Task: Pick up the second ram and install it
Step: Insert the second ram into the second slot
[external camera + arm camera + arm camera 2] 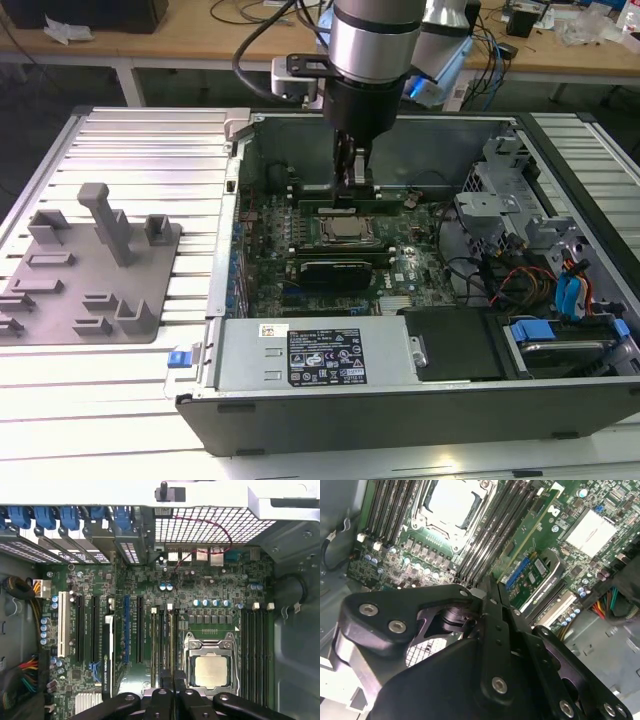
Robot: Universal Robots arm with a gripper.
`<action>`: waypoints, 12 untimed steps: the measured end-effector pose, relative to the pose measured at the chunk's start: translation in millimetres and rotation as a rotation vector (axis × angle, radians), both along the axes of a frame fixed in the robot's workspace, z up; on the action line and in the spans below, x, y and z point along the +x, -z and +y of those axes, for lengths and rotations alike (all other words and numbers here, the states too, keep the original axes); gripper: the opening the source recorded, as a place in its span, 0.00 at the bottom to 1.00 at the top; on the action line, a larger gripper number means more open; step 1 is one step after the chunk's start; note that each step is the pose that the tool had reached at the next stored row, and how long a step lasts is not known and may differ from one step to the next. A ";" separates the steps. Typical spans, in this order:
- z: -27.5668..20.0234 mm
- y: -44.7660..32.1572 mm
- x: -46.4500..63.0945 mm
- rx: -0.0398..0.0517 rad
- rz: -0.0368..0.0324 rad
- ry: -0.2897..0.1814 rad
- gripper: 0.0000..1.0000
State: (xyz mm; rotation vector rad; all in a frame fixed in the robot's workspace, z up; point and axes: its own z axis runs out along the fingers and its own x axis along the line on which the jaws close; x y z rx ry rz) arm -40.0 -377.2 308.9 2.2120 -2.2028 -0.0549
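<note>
- A black label (325, 360) with rows of white print and small round marks sits on the side of the grey power supply box (240, 358). None of its words can be made out.
- A small white sticker (272, 330) with dark print sits just beside that label, also unreadable.
- A white triangle mark (236, 628) is printed on the green main board (210, 587), at a corner of the processor socket (209, 666).

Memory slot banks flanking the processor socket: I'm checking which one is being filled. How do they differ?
The card-side bank, nearer the black card, has the hand at it; the wall-side bank lies clear of the hand. A green stick seems to stand in the card-side bank; the wall-side bank looks all black. Both run alongside the socket.
</note>
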 end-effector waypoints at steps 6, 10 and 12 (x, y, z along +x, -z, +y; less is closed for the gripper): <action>0.0 18.3 -0.9 0.0000 0.0000 0.000 0.09; -0.1 29.3 -0.9 -0.0002 0.0000 0.000 0.09; 0.0 34.1 -1.0 0.0000 0.0000 0.000 0.09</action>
